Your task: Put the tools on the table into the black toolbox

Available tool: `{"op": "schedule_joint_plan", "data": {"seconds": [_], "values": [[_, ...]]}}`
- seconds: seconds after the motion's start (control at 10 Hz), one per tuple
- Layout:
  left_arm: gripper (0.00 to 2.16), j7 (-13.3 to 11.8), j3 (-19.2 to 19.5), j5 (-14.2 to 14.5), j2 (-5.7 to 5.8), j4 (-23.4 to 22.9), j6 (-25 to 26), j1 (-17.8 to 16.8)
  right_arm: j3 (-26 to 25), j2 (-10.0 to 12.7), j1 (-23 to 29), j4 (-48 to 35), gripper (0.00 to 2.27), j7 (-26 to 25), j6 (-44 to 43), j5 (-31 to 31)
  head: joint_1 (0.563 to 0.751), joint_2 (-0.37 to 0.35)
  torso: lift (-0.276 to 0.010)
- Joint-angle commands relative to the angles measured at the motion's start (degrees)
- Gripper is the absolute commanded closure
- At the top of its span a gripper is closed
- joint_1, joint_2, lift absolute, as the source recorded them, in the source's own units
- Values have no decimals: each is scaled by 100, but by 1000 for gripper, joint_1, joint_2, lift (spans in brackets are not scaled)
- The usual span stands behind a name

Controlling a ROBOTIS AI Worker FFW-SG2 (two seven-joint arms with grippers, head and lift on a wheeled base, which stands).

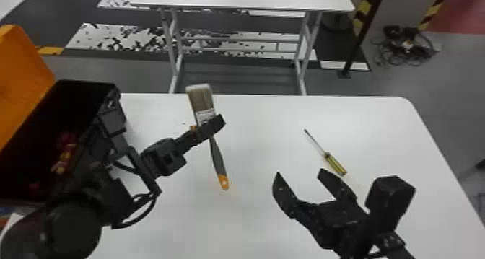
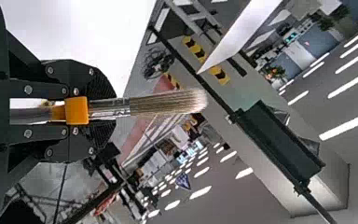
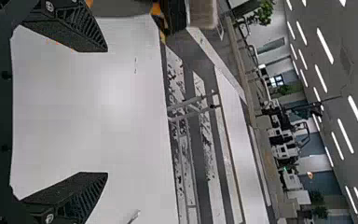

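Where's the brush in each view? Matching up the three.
Head view: brush left of centre, held in the left end effector.
Left wrist view: between that end effector's fingers, bristles pointing away from them.
Right wrist view: bristles at the picture's edge, seen past the table.
Shared landmark: white table.

One brush (image 1: 201, 99), one screwdriver (image 1: 335, 163), two tables (image 1: 260, 132), one toolbox (image 1: 112, 122), perhaps two items (image 1: 65, 160) inside.
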Motion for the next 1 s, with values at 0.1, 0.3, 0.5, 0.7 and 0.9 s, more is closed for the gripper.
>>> {"op": "schedule_joint_plan", "data": {"seconds": [0.1,0.3,0.5,0.7,0.9], "values": [[2138,81,573,-341,112,-879,17,280,-673,5,180,38,73,101,-290,-512,695,-37,-75],[2138,98,1021,-605,174,-1354,17,447,-1112,5,224,91,76,250,-307,-776,695,-32,-75],[2138,81,1522,-657,244,-1433,17,535,-1376,5,250,214,80,338,-377,-969,695,-13,-75],[2138,10,1988,-1053,297,-1327,17,499,-1499,5,276,328,83,470,-501,-1119,695,24,-75],[2138,-25,2357,-1378,306,-1248,-1,482,-1560,5,285,434,83,487,-782,-1136,695,89,-75]]}}
